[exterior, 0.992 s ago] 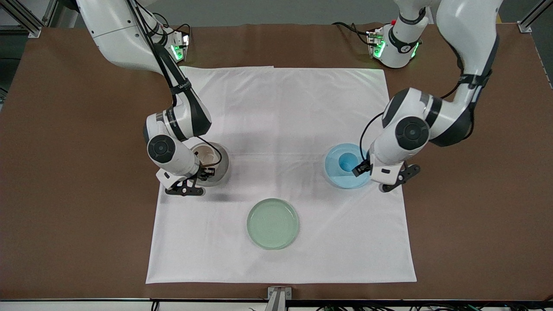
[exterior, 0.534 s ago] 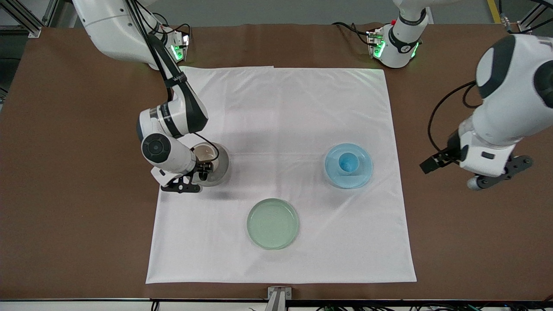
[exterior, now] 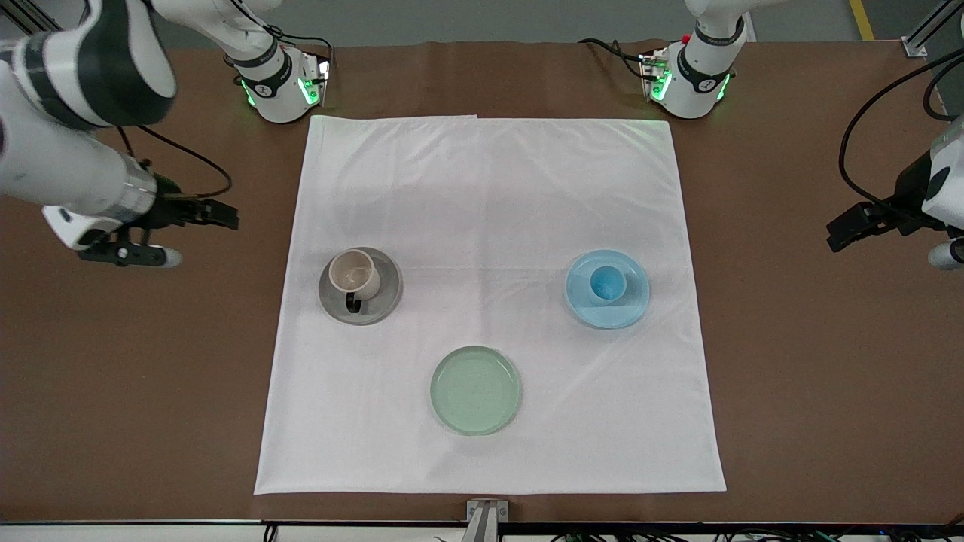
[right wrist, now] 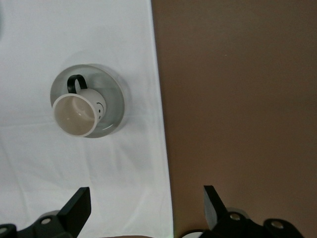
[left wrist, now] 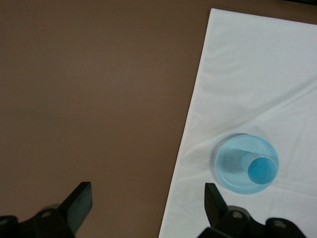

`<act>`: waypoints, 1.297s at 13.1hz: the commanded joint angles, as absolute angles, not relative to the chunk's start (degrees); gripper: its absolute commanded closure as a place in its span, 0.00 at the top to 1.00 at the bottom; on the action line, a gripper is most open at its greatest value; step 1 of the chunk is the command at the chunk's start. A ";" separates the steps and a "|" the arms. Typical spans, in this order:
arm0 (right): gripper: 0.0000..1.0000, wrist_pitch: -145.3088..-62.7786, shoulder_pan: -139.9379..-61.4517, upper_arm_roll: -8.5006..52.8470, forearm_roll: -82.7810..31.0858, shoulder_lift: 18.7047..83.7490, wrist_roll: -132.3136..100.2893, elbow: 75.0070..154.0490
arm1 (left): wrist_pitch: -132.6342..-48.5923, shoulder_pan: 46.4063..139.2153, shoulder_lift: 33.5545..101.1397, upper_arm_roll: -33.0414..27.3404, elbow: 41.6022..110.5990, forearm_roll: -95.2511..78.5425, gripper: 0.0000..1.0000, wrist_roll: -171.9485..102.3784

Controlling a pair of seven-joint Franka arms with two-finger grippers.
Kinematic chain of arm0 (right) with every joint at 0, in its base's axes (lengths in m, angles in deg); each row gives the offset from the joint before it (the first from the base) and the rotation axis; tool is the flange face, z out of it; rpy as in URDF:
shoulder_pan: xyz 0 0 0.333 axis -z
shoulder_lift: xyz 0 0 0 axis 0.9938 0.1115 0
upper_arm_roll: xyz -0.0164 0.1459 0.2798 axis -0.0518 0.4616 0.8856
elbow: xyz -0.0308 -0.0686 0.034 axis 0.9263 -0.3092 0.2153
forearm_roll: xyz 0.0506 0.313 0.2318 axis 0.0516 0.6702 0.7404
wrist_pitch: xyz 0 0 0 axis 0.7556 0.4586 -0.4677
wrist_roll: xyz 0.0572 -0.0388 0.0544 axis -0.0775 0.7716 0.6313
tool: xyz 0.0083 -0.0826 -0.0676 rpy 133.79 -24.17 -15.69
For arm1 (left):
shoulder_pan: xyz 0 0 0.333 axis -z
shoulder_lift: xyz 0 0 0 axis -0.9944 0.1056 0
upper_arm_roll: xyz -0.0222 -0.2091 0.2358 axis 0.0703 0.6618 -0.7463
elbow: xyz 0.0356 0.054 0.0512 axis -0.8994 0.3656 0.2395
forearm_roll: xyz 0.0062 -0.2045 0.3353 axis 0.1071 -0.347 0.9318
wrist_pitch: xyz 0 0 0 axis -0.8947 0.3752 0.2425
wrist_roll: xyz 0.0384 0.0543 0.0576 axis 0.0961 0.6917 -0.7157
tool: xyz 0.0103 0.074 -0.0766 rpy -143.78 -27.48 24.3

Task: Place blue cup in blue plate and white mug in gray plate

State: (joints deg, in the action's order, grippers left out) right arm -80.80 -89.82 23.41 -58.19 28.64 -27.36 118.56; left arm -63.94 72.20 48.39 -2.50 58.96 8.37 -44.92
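Note:
The blue cup point(exterior: 607, 283) stands upright in the blue plate point(exterior: 626, 310) toward the left arm's end of the cloth. It also shows in the left wrist view point(left wrist: 261, 170) on the blue plate point(left wrist: 227, 163). The white mug point(exterior: 352, 273) stands upright in the gray plate point(exterior: 382, 305), its black handle toward the front camera. The right wrist view shows the mug point(right wrist: 77, 115) and the gray plate point(right wrist: 112, 98). My left gripper point(exterior: 837, 228) point(left wrist: 148, 198) is open and empty over bare table. My right gripper point(exterior: 224, 218) point(right wrist: 146, 198) is open and empty over the cloth's edge.
A pale green plate point(exterior: 475, 390) lies empty on the white cloth point(exterior: 489, 188), nearer to the front camera than the other two plates. Brown tabletop point(exterior: 113, 376) surrounds the cloth. The arm bases stand along the table's robot edge.
Both arms have pulled up and away from the plates toward their own ends of the table. The right gripper, which was at the mug, has left it standing in the gray plate.

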 commanded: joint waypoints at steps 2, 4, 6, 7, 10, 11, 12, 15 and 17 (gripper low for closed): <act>1.00 -81.94 -82.28 24.55 -59.61 26.44 -17.97 120.10 | -60.65 72.42 45.07 -2.45 60.14 8.20 1.00 -40.48; 1.00 -81.94 -82.28 24.55 -60.76 26.71 -17.97 116.60 | -58.71 76.35 43.49 -6.56 61.37 6.19 1.00 -39.24; 1.00 -82.03 -82.37 24.63 -60.76 26.88 -17.97 112.21 | -58.53 80.32 40.25 -12.01 64.35 3.64 1.00 -38.36; 1.00 -82.11 -82.54 24.63 -60.93 27.06 -17.88 109.40 | -58.53 81.46 39.10 -13.69 65.67 3.36 1.00 -37.40; 1.00 -81.15 -82.11 24.63 -61.46 29.34 -18.06 102.18 | -58.44 84.28 36.29 -18.96 68.93 1.88 1.00 -33.10; 1.00 -81.15 -82.02 24.55 -61.55 29.26 -17.97 101.82 | -58.44 85.51 35.93 -21.07 69.28 0.82 1.00 -32.12; 1.00 -81.06 -82.01 24.46 -61.64 29.26 -18.05 101.12 | -58.35 85.61 35.58 -21.09 69.29 0.73 1.00 -32.11; 1.00 -80.62 -82.01 24.46 -62.43 29.26 -18.23 100.41 | -58.00 85.43 35.31 -18.29 70.07 1.34 1.00 -33.34; 1.00 -80.53 -82.36 24.55 -62.34 29.34 -18.41 99.53 | -58.00 85.43 34.79 -17.40 70.43 1.43 1.00 -33.52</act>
State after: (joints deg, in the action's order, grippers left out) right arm -81.59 -82.51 24.13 -61.61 28.43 -18.02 101.77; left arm -58.15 85.20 36.57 -17.83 68.96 1.49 -33.12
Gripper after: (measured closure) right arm 0.000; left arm 0.000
